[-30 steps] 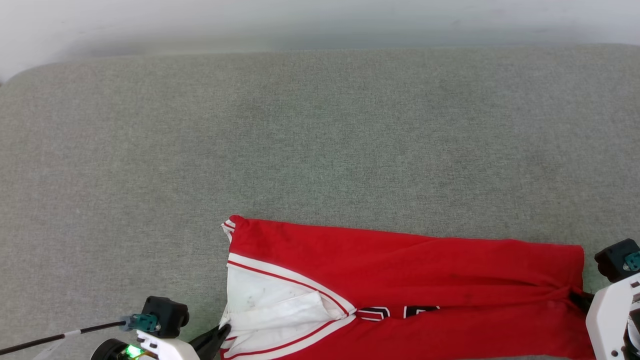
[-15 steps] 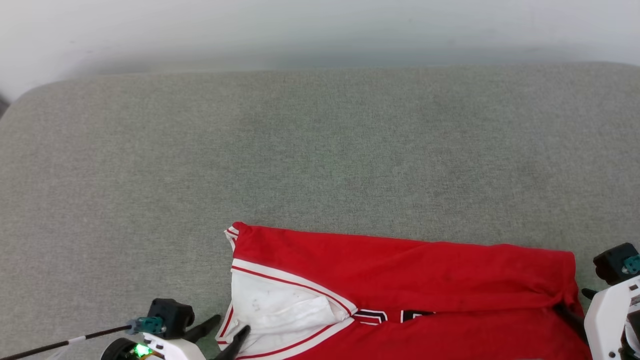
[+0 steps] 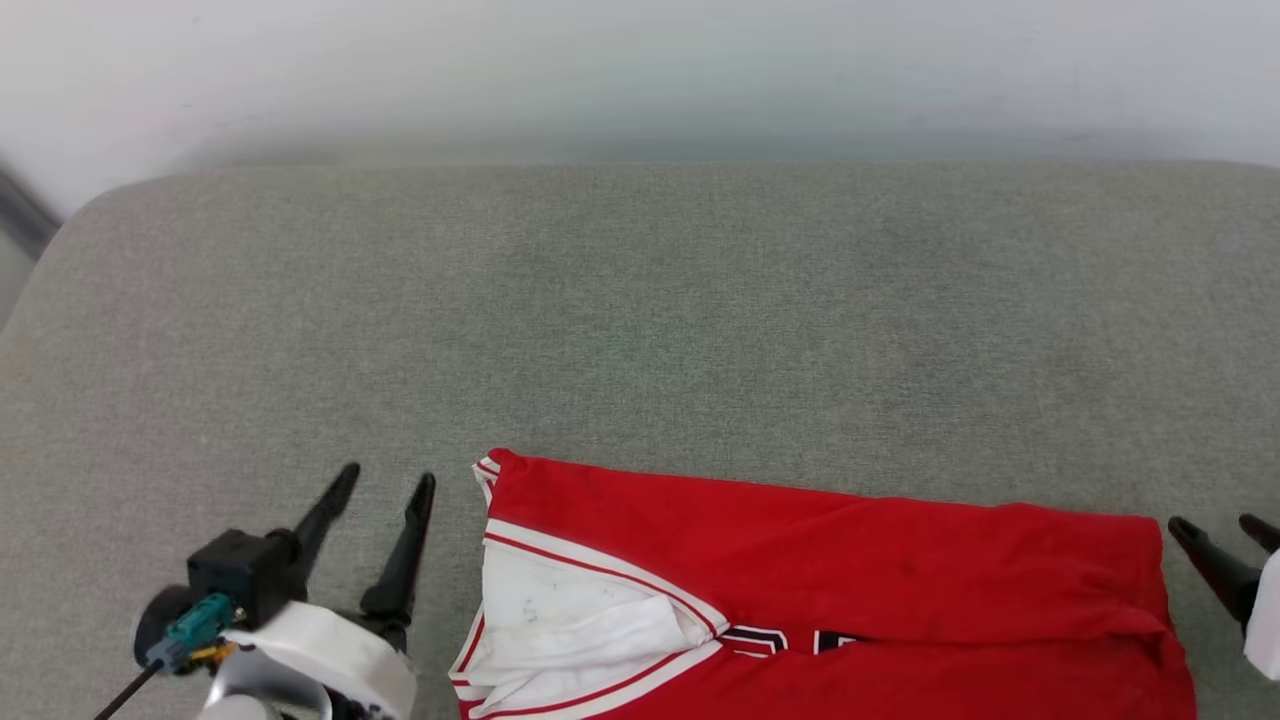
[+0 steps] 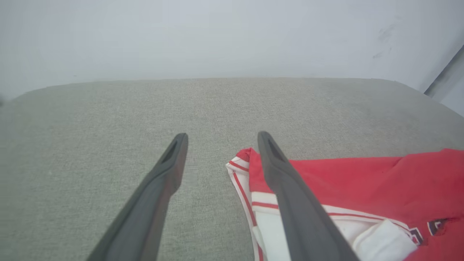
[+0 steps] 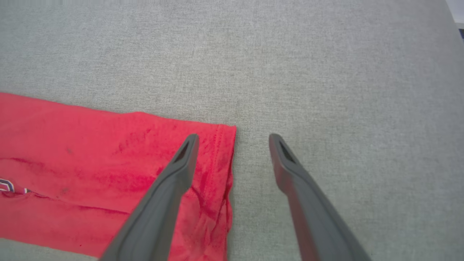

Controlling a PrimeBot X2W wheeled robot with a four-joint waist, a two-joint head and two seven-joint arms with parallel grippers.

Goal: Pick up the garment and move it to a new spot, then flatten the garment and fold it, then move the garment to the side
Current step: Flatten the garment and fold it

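Note:
The garment [image 3: 850,560], a red jersey shirt folded lengthwise, lies along the near edge of the grey surface, its white sleeve [image 3: 570,625] with striped trim at the left end. Part of the black lettering [image 3: 790,640] peeks out at the fold. My left gripper [image 3: 388,482] is open just left of the sleeve end, holding nothing; the left wrist view has the garment [image 4: 362,188] behind the right finger. My right gripper [image 3: 1215,528] stands open at the hem end, empty. Its left finger hangs over the red hem [image 5: 217,159] in the right wrist view.
The grey fabric surface [image 3: 640,320] stretches wide beyond the garment, with a rounded corner at the far left. A pale wall [image 3: 640,70] rises behind it. A dark strip [image 3: 20,210] shows past the left corner.
Both grippers have let go of the garment and opened, pulling away from its two ends. The camera has shifted, so the surface sits lower in view.

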